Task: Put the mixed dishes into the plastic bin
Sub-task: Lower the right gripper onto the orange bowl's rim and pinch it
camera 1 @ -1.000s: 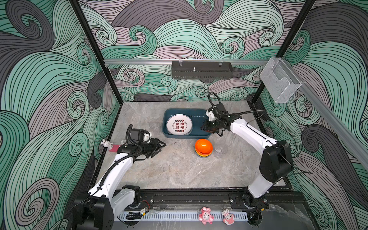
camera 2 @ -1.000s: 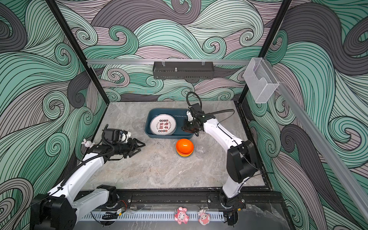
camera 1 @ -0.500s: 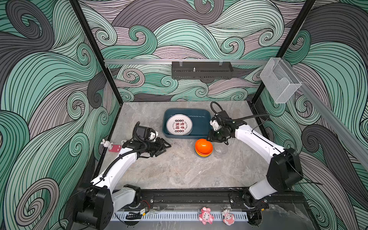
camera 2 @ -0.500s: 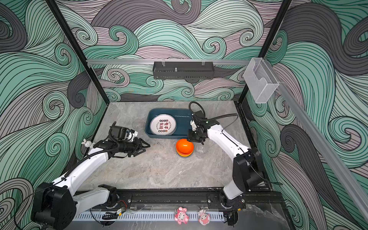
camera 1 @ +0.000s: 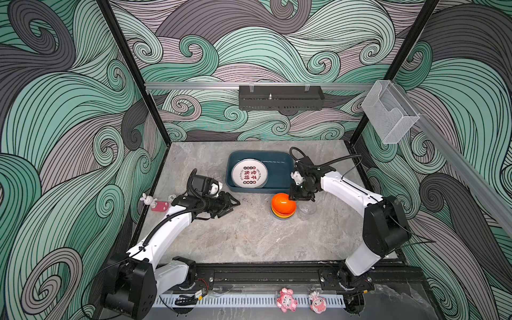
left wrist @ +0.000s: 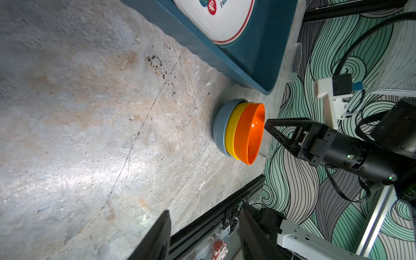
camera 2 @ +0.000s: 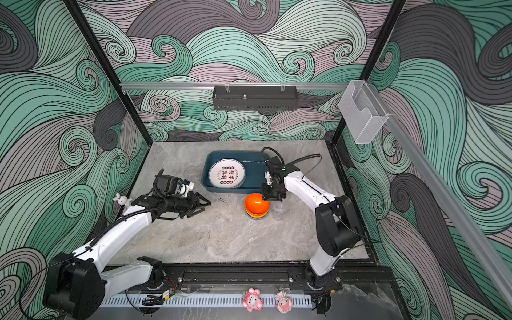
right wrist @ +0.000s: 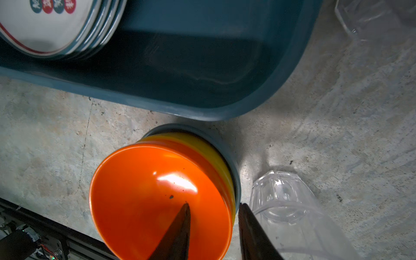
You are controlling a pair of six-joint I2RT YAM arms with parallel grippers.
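In the right wrist view, the right gripper (right wrist: 213,206) stands part open astride the rim of the orange bowl (right wrist: 157,191) that tops the stack, one finger inside and one outside beside a clear tumbler (right wrist: 281,198), gripping nothing; the top views hide this. In both top views the left gripper (camera 1: 231,207) hovers open and empty. Plates (camera 1: 249,173) lie in the plastic bin (camera 1: 277,155) just behind the bowls on the grey marbled table (camera 1: 249,238), amid swirl-patterned walls (camera 1: 249,41).

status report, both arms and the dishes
Left end effector open, empty. Right end effector open, straddling bowl stack rim. Plates in bin. Glass close beside the stack.
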